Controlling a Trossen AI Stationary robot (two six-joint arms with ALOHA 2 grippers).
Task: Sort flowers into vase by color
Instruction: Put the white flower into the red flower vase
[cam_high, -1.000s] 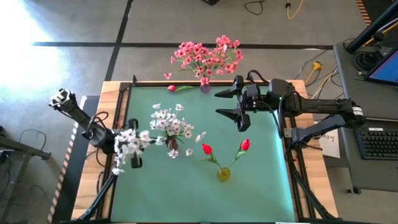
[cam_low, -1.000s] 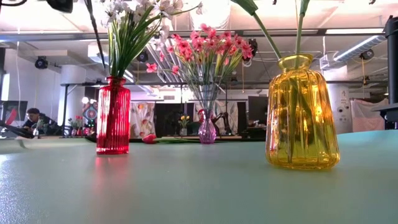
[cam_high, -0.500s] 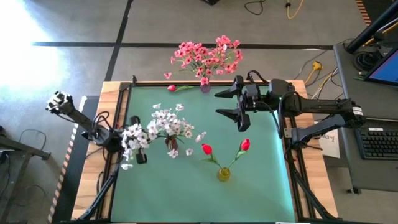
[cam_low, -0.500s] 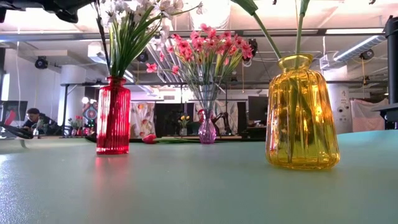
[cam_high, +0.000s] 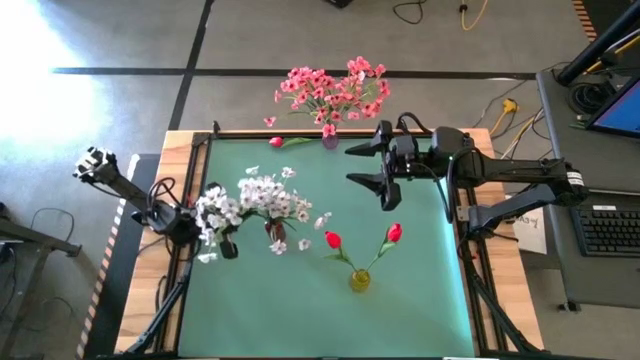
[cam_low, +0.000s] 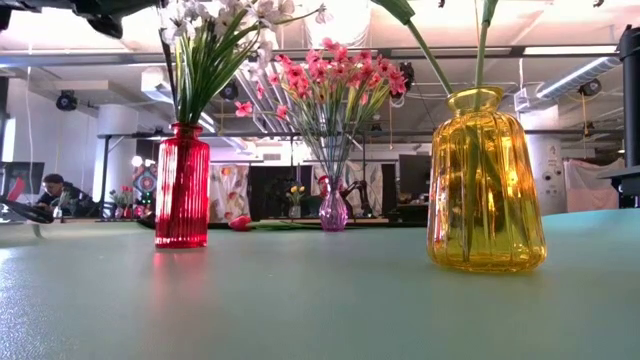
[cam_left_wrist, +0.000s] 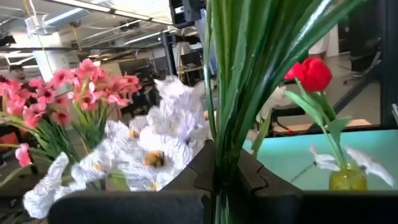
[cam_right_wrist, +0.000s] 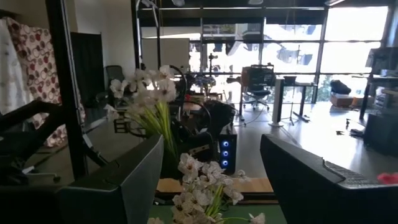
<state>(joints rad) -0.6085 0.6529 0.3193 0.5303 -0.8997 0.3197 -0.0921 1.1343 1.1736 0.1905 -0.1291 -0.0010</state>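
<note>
My left gripper (cam_high: 226, 243) hangs above the table's left part, shut on a spray of white flowers (cam_high: 213, 214) on green stems, just left of the red vase (cam_high: 275, 232). That vase holds more white flowers (cam_high: 280, 200). A yellow vase (cam_high: 360, 280) holds two red buds (cam_high: 333, 240). A pink vase (cam_high: 330, 141) at the far edge holds pink flowers (cam_high: 330, 90). One red bud (cam_high: 277, 142) lies flat on the mat near it. My right gripper (cam_high: 350, 166) waits open, raised over the far right of the mat. My left gripper pinches the white spray's bundle of green stems (cam_left_wrist: 219, 146) between its two fingers, coming in about level from the table's left side, across the stems. The spray is lifted clear of the table. Its blossoms (cam_left_wrist: 149, 149) stand above the fingers.
The green mat (cam_high: 300, 320) has free room along its near side and between the vases. Wooden table edges (cam_high: 180, 150) and dark frame rails border it. Cables and a keyboard (cam_high: 610, 230) lie to the right, off the table.
My left gripper has carried the white spray slightly toward the table's far edge, and has turned a little. The spray's blossoms have swung toward the far edge. The spray stays clear of the table.
</note>
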